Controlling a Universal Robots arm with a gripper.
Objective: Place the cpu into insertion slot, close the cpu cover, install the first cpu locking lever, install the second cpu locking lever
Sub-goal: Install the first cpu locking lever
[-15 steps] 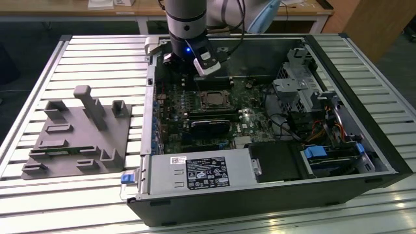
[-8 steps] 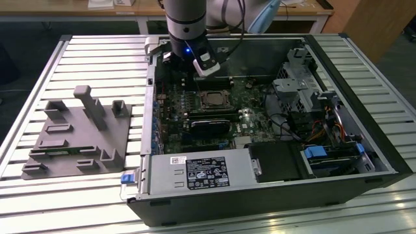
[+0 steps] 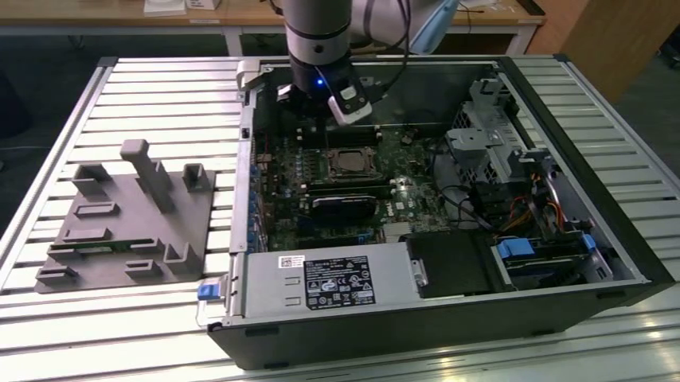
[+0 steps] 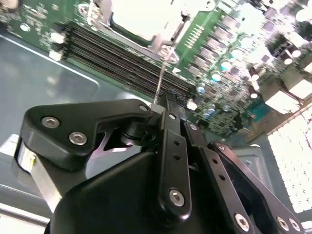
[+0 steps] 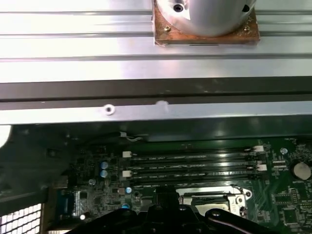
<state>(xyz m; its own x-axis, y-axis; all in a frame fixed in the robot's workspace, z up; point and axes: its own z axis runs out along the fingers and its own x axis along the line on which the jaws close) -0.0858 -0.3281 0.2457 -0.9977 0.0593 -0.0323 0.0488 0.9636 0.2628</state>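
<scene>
In the exterior view my gripper hangs inside the open computer case, just behind the cpu socket. The cpu lies in the socket, its silvery face showing through the window of the cpu cover, which lies flat over it. In the second wrist view the black fingers are pressed together, so the gripper is shut. A thin metal locking lever rises from the socket's edge, and its free end touches the side of one fingertip. In the first wrist view the cover sits just ahead of the gripper.
Long black memory slots run beside the socket. The case's metal wall stands close behind. A black card, a power supply and a drive cage crowd the case. A grey fixture sits at the exterior view's left.
</scene>
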